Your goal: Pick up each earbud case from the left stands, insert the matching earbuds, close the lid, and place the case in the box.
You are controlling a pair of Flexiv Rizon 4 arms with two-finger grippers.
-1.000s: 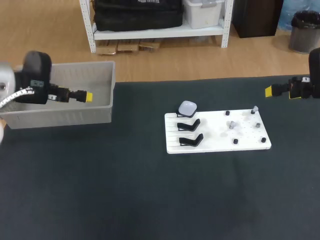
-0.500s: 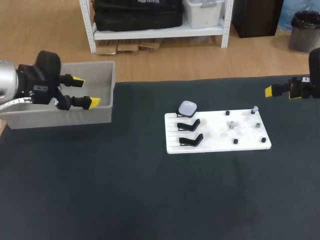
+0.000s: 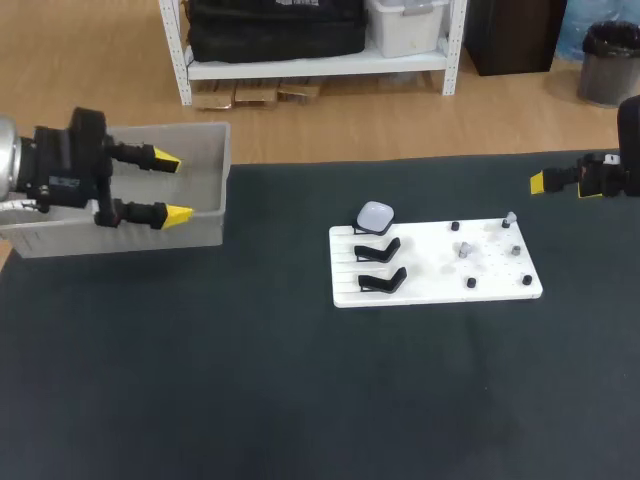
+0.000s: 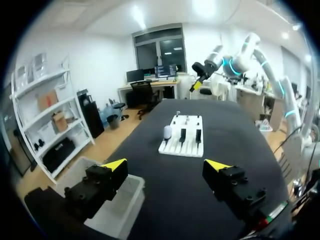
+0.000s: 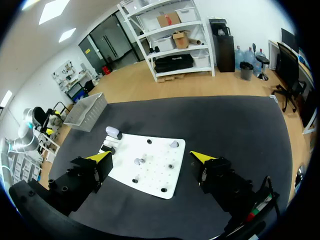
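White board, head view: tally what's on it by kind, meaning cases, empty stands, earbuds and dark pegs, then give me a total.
Case: 1
Empty stands: 2
Earbuds: 2
Dark pegs: 4
Total: 9

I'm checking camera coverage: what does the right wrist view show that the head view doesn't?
Only the right wrist view shows both yellow tips of the right end effector, spread open with nothing between them. Only the head view shows the left end effector plainly, open at the gray box. Both show the white board, the pale earbud case standing on it, and that box.
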